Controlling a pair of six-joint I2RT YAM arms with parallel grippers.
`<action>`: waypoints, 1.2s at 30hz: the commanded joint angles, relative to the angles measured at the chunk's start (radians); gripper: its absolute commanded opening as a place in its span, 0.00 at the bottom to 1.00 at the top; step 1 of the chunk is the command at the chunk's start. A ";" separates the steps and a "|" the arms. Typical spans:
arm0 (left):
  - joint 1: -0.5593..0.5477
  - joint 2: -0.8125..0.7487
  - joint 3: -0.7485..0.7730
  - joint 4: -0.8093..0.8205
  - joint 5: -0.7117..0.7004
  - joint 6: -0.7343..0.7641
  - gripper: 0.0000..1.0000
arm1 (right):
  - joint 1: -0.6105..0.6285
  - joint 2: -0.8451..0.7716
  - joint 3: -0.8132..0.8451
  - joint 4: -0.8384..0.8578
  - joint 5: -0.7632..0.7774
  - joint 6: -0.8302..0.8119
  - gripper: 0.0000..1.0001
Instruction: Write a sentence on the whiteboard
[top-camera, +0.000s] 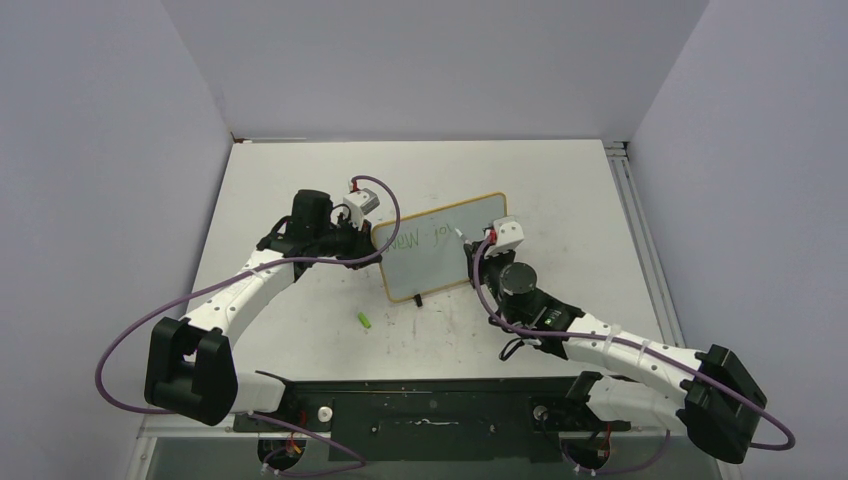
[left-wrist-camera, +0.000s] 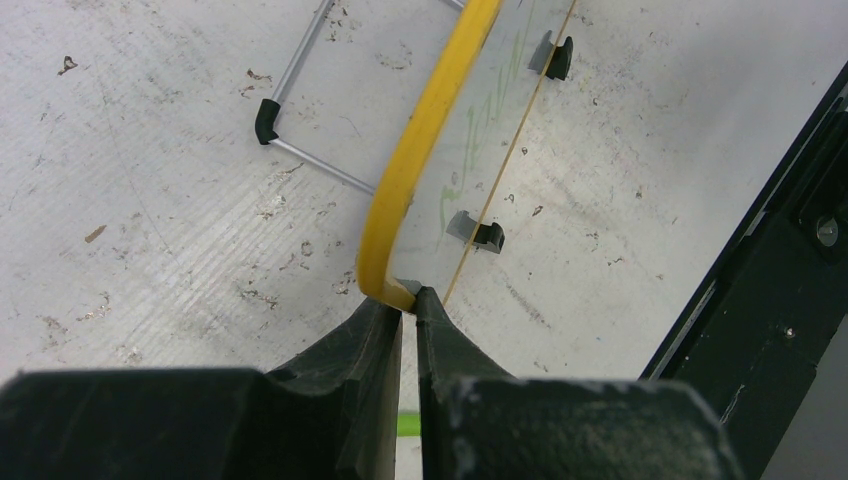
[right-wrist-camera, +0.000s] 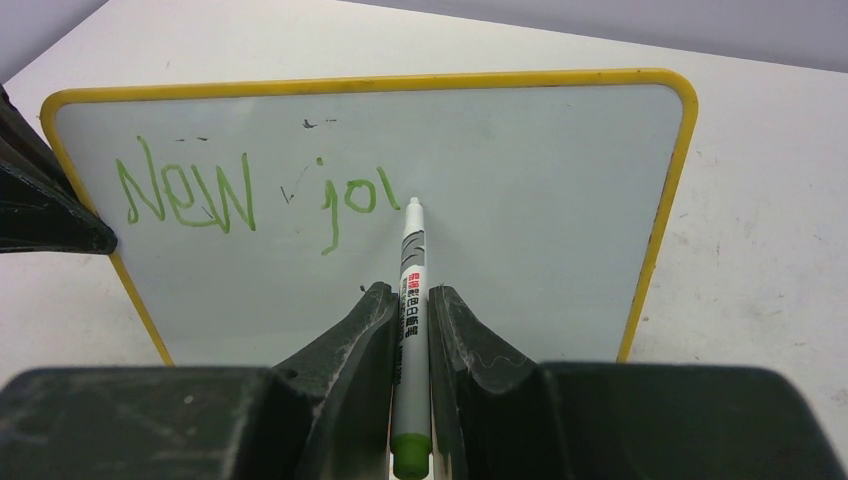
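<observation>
The whiteboard (top-camera: 440, 250) stands tilted in the middle of the table; its frame is yellow (right-wrist-camera: 662, 200). Green writing on it reads "New jo" plus a short stroke (right-wrist-camera: 250, 195). My left gripper (left-wrist-camera: 408, 300) is shut on the board's left frame corner (left-wrist-camera: 395, 290) and holds it. My right gripper (right-wrist-camera: 408, 300) is shut on a white marker with a green end (right-wrist-camera: 412, 300). The marker's tip (right-wrist-camera: 412, 206) touches the board just right of the last stroke. In the top view the right gripper (top-camera: 478, 243) is right of the board's middle.
A green marker cap (top-camera: 366, 321) lies on the table in front of the board's left end. The board's wire stand and black feet (left-wrist-camera: 265, 120) show behind it. The black base rail (top-camera: 420, 410) runs along the near table edge.
</observation>
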 joint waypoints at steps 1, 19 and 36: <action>-0.015 0.015 0.026 -0.020 -0.008 0.019 0.00 | 0.009 0.010 0.035 0.075 0.018 -0.015 0.05; -0.015 0.012 0.027 -0.021 -0.007 0.018 0.00 | 0.007 0.017 0.041 0.102 0.030 -0.029 0.05; -0.015 0.013 0.028 -0.019 -0.006 0.020 0.00 | 0.009 0.049 0.035 0.101 0.016 -0.024 0.05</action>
